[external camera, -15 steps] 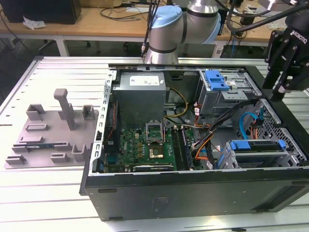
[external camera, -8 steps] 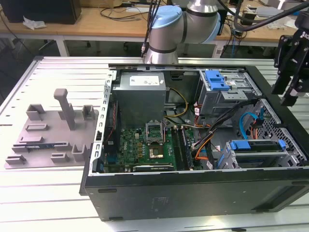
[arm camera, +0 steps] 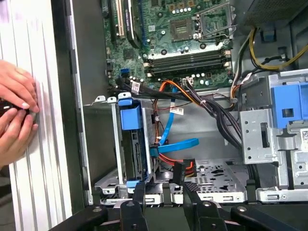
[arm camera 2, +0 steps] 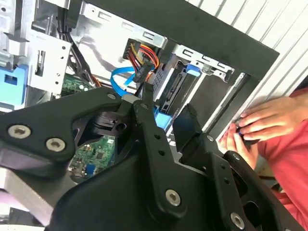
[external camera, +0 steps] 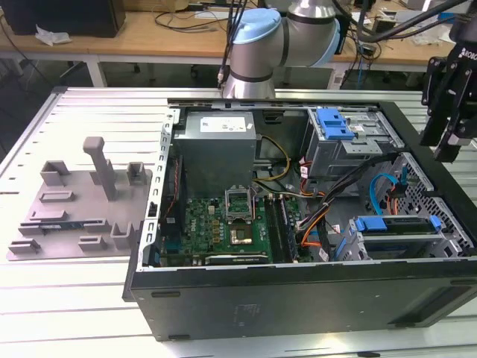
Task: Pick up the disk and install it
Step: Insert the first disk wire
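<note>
Exterior view: one disk [external camera: 399, 226] in cage [external camera: 449, 242]. First wrist view: one claw [arm camera: 162, 190] wide, empty; two hands [arm camera: 17, 91].

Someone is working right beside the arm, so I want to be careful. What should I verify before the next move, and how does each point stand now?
1. Gripper empty: ok, open and holding nothing.
2. People clear of the arm: not ok, a person's hands are over the table right beside the computer case.
3. Disk located: ok, it stands in the drive cage.
4. Disk fully seated: cannot tell.
5. Blue cable clear of the disk: not ok, it loops close beside the cage.
</note>
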Action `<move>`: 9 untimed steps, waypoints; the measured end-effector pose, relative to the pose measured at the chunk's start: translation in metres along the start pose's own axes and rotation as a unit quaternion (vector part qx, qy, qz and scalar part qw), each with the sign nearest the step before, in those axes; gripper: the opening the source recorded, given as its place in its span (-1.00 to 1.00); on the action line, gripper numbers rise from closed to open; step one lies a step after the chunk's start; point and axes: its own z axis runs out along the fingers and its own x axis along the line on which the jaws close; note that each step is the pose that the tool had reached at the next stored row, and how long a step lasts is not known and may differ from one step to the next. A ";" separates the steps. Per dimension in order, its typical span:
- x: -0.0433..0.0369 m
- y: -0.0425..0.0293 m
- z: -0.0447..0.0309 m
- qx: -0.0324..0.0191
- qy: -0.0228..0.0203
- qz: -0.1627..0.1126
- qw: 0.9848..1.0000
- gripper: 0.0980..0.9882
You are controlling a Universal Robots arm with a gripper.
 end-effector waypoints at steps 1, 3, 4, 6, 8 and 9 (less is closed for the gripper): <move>0.0000 0.0000 0.0002 -0.001 0.000 0.005 1.000 -0.22; -0.0002 0.0000 0.0010 -0.004 0.000 0.019 1.000 -0.22; -0.0005 0.0001 0.0020 -0.005 0.000 0.028 1.000 -0.22; -0.0013 0.0001 0.0038 -0.006 0.000 0.032 0.999 -0.22; -0.0039 0.0003 0.0078 -0.006 0.002 0.033 0.999 -0.22; -0.0069 0.0006 0.0105 -0.005 0.006 0.033 0.999 -0.22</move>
